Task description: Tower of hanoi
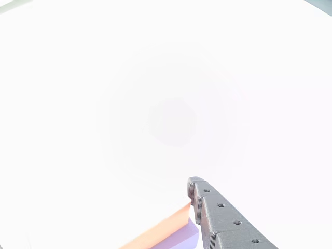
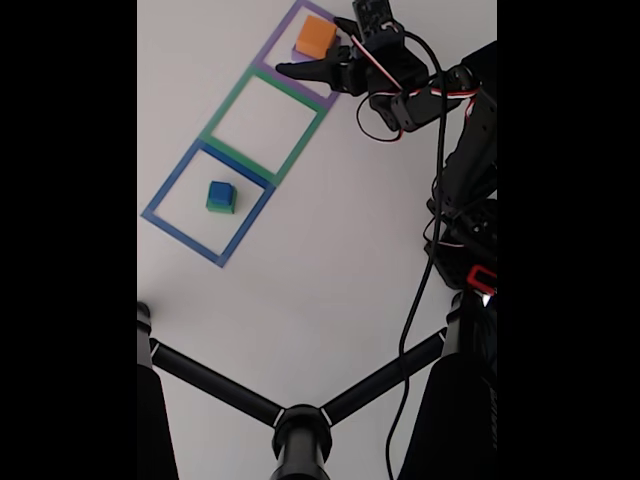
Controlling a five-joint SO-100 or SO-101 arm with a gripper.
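Arm reaching toward the orange block at the top of the frame, an early Hanoi move by my reading.

White bench (image 2: 330, 270); purple (image 2: 296, 20), green (image 2: 262, 118) and blue squares (image 2: 207, 203) in a diagonal; gripper (image 2: 300, 62), jaws parted, empty, beside the orange block (image 2: 316, 37); blue-on-green stack (image 2: 221, 197) mid-left. Next: straddle the block, close.

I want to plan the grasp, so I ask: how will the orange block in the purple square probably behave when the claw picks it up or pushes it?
The orange block looks like a rigid cube with flat faces, so it will probably slide, not roll. It seems small and likely light. The claw is beside it.
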